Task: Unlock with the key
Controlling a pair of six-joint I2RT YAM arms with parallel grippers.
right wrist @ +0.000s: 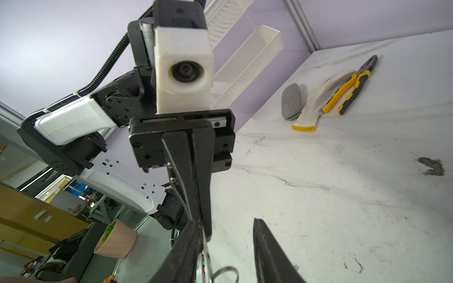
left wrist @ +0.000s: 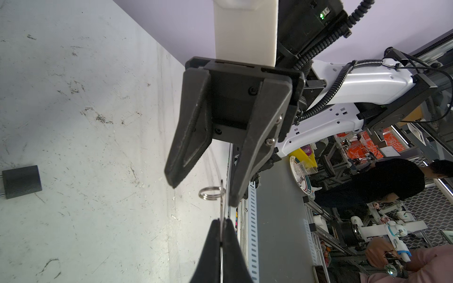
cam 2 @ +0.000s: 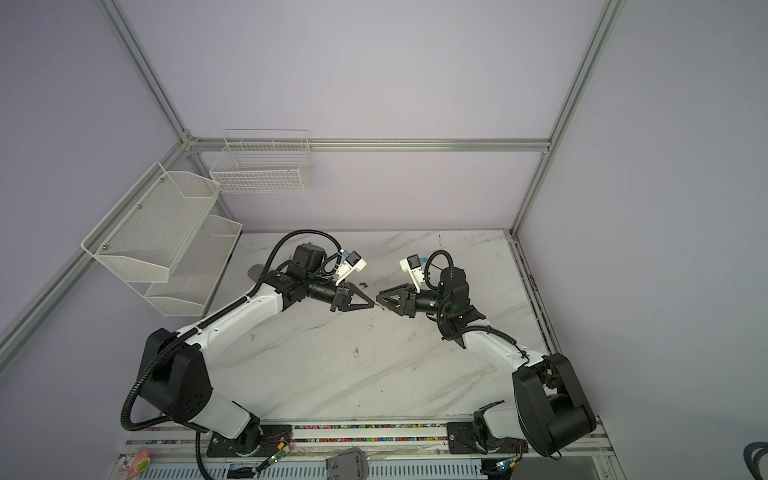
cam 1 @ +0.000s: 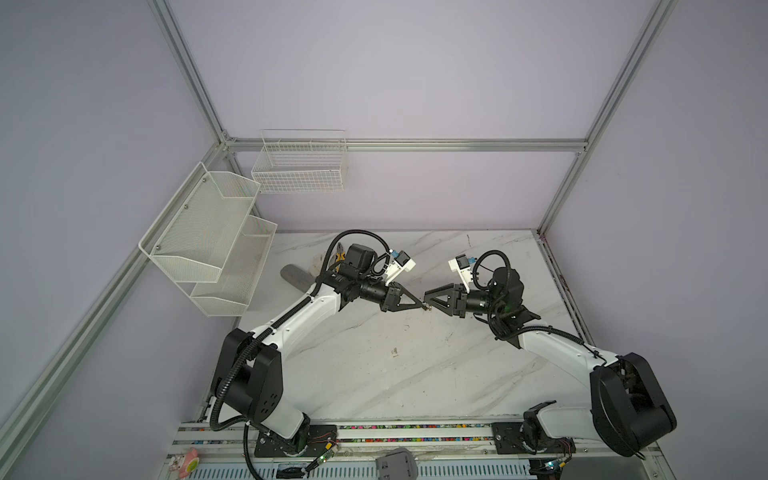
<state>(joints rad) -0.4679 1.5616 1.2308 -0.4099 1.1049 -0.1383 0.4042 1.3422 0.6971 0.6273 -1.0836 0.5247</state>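
The key (left wrist: 221, 208) is a thin silvery blade seen edge-on, with a split ring (left wrist: 210, 192) hanging from its head. My left gripper (left wrist: 221, 235) is shut on it, above the middle of the table in both top views (cam 1: 420, 306) (cam 2: 372, 305). My right gripper (right wrist: 228, 245) meets it tip to tip and stands open, its two fingers (left wrist: 186, 156) on either side of the key's head. The key (right wrist: 207, 257) lies close along one right finger. A black padlock (left wrist: 22, 181) with a silver shackle lies on the marble table (left wrist: 85, 122), apart from both grippers.
Yellow-handled pliers (right wrist: 348, 88), a white knit glove (right wrist: 316, 103) and a grey felt oval (right wrist: 290, 101) lie at the table's back left. A dark scrap (right wrist: 431, 166) lies on the marble. White mesh shelves (cam 1: 208, 237) and a wire basket (cam 1: 299, 166) hang on the walls.
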